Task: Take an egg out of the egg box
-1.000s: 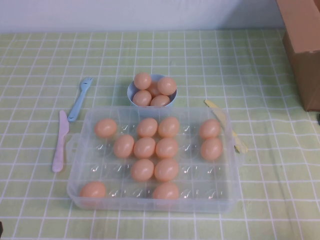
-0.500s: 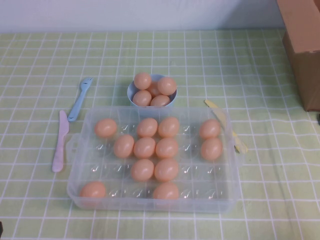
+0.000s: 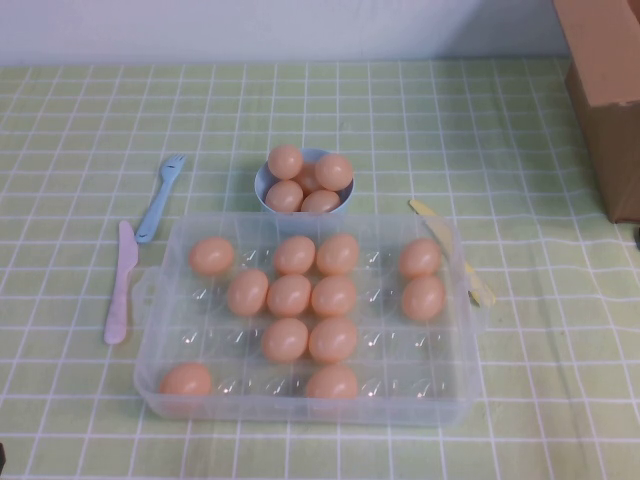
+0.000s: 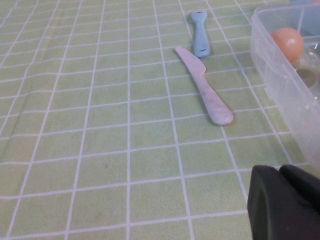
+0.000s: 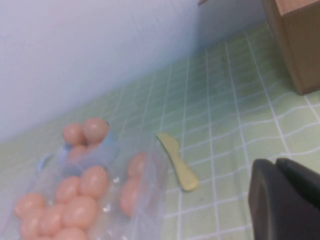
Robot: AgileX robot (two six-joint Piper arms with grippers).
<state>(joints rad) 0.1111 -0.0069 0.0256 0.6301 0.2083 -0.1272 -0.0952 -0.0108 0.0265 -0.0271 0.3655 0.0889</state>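
Overhead, the clear egg box [image 3: 305,400] sits mid-worktop [image 3: 80,100] on the green checked cloth, holding a dozen orange-tan eggs; the egg [image 3: 289,296] near its centre lies among them, untouched. Behind the box a light-blue bowl [image 3: 262,181] holds more eggs. A pink knife [image 3: 120,285] and a blue fork [image 3: 159,198] lie off the box's left side, a yellow utensil [image 3: 440,240] off its right, and a cardboard box [image 3: 605,100] stands at the far right. Only the left end effector shows in this view, just barely, at the bottom-left corner.

From the left wrist, the left end effector [image 4: 285,202] appears as a dark mass low over the cloth, well clear of everything; whether its fingers are parted I cannot tell. Ahead of it lie the pink knife [image 4: 205,87] and, beyond that, the blue fork [image 4: 200,32]. The egg box wall [image 4: 280,75] runs just beside it, one egg visible inside.

From the right wrist, the right end effector [image 5: 287,200] is closed and grips nothing. The yellow utensil [image 5: 177,162] lies ahead of it, the egg box [image 5: 150,200] to the left of that, and the bowl [image 5: 107,147] past the box. The cardboard box [image 5: 295,40] stands to its other side.
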